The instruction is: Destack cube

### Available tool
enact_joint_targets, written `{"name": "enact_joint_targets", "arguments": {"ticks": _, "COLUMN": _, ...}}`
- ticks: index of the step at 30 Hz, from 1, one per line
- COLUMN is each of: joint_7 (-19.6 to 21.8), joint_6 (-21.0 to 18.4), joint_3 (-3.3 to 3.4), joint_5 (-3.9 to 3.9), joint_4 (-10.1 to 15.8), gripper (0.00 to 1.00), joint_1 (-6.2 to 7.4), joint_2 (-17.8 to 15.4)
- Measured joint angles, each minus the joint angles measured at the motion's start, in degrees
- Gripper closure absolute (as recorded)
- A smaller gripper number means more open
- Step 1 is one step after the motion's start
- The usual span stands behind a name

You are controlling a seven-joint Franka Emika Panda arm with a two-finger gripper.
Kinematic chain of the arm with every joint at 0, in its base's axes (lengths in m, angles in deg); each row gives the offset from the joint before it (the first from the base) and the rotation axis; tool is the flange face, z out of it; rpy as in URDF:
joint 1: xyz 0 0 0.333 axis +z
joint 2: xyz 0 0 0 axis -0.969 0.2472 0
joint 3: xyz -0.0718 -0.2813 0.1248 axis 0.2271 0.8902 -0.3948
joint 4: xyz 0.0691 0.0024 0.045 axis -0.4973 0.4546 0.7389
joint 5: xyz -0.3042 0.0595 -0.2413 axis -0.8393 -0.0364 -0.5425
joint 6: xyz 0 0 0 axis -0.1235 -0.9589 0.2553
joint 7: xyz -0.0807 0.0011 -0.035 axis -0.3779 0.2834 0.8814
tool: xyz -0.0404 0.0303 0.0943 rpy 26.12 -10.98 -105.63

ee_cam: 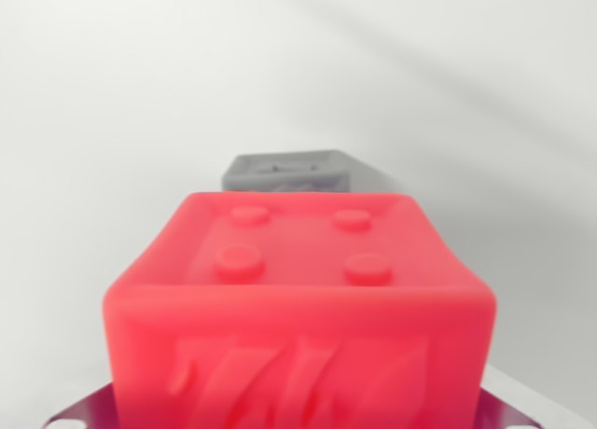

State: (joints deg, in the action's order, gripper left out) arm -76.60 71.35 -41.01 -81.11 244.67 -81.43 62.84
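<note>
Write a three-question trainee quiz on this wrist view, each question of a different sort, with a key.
1. True or false: the red plastic cube with four round studs on top fills the lower half of the wrist view.
2. The grey plastic cube sits: A) in front of the red plastic cube, B) behind it, C) on top of it.
3. Fill in: the surface around both cubes is plain ____.

Key: 1 true; 2 B; 3 white.

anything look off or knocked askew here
Nothing stands out. The red cube sits close to the camera, studs up and looking level, with no visible damage. The grey cube sits behind it on the white surface, partly hidden and turned at an angle to the red one. The fingertips are in view at the bottom corners.
</note>
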Motion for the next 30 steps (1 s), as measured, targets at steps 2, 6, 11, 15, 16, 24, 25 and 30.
{"name": "enact_joint_targets", "arguments": {"ticks": 2, "joint_7": 1.49, "joint_6": -0.16, "joint_3": -0.28, "joint_5": 0.10, "joint_4": -0.57, "gripper": 1.00, "joint_1": 0.20, "joint_2": 0.49}}
{"name": "enact_joint_targets", "arguments": {"ticks": 6, "joint_7": 4.19, "joint_6": -0.57, "joint_3": -0.69, "joint_5": 0.36, "joint_4": -1.49, "gripper": 1.00, "joint_1": 0.51, "joint_2": 0.96}}
{"name": "enact_joint_targets", "arguments": {"ticks": 11, "joint_7": 7.63, "joint_6": -1.01, "joint_3": -1.19, "joint_5": 0.72, "joint_4": -2.77, "gripper": 1.00, "joint_1": 0.88, "joint_2": 1.72}}
{"name": "enact_joint_targets", "arguments": {"ticks": 15, "joint_7": 10.93, "joint_6": -1.43, "joint_3": -1.64, "joint_5": 1.09, "joint_4": -4.04, "gripper": 1.00, "joint_1": 1.35, "joint_2": 2.66}}
{"name": "enact_joint_targets", "arguments": {"ticks": 16, "joint_7": 11.68, "joint_6": -1.55, "joint_3": -1.74, "joint_5": 1.16, "joint_4": -4.32, "gripper": 1.00, "joint_1": 1.43, "joint_2": 2.84}}
{"name": "enact_joint_targets", "arguments": {"ticks": 24, "joint_7": 17.58, "joint_6": -2.43, "joint_3": -2.39, "joint_5": 1.66, "joint_4": -6.63, "gripper": 1.00, "joint_1": 2.14, "joint_2": 4.27}}
{"name": "enact_joint_targets", "arguments": {"ticks": 25, "joint_7": 18.01, "joint_6": -2.50, "joint_3": -2.43, "joint_5": 1.69, "joint_4": -6.79, "gripper": 1.00, "joint_1": 2.20, "joint_2": 4.38}}
{"name": "enact_joint_targets", "arguments": {"ticks": 30, "joint_7": 21.67, "joint_6": -3.05, "joint_3": -2.74, "joint_5": 2.01, "joint_4": -8.29, "gripper": 1.00, "joint_1": 2.75, "joint_2": 5.31}}
